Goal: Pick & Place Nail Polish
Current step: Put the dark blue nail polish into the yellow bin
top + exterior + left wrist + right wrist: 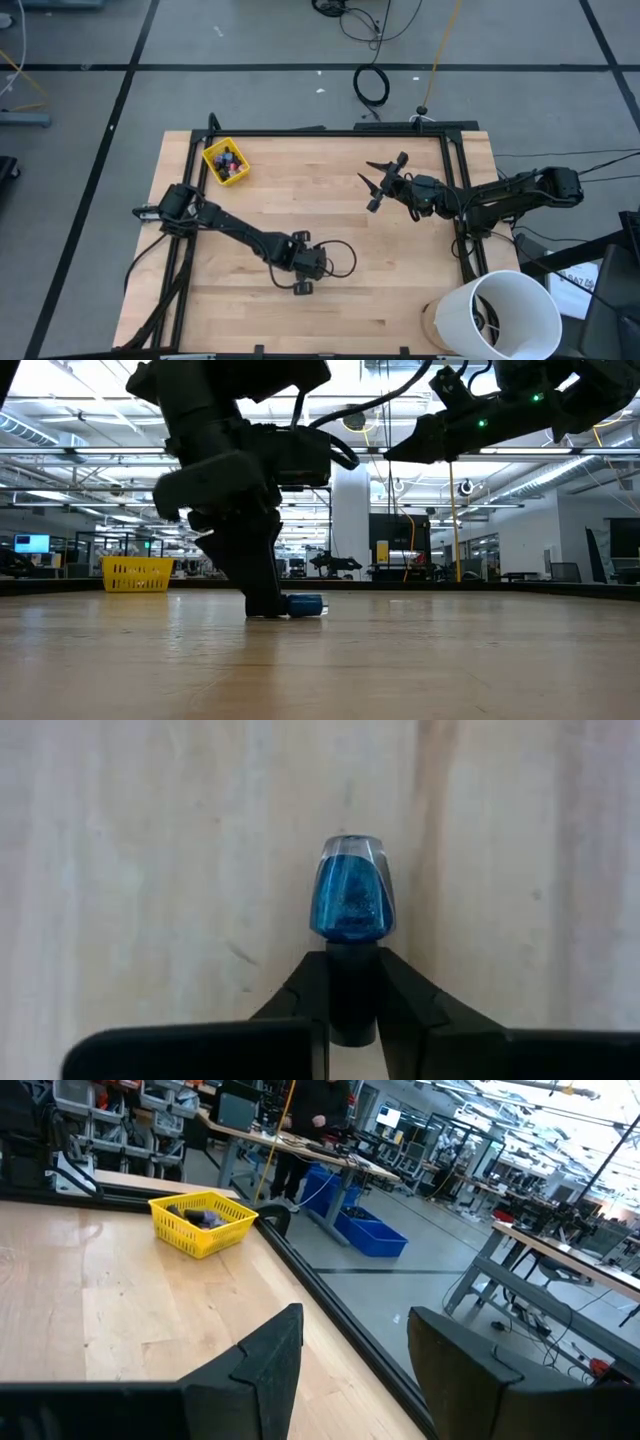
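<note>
A blue nail polish bottle (351,898) with a dark cap lies on its side on the wooden table (330,310). My left gripper (351,1010) stands over it near the table's middle front (303,268) and is shut on it. The bottle also shows in the low view (306,604), beside the fingers. Several more small bottles lie in the yellow bin (225,162) at the far left. My right gripper (378,180) hangs open and empty above the table's right half; its two fingers stand apart in the right wrist view (350,1365). My left gripper pinches the bottle's dark cap (351,970) between its two fingers. The fingers (262,595) come from above, pointing down, and reach the table. The bottle lies level on its side at table height, and its blue glass body sticks out past the fingertips.
A black frame (455,200) runs along the table's edges. A white bucket (505,312) stands at the near right corner. The yellow bin also shows in the low view (138,573) and in the right wrist view (203,1222). Bare wood lies between the two grippers.
</note>
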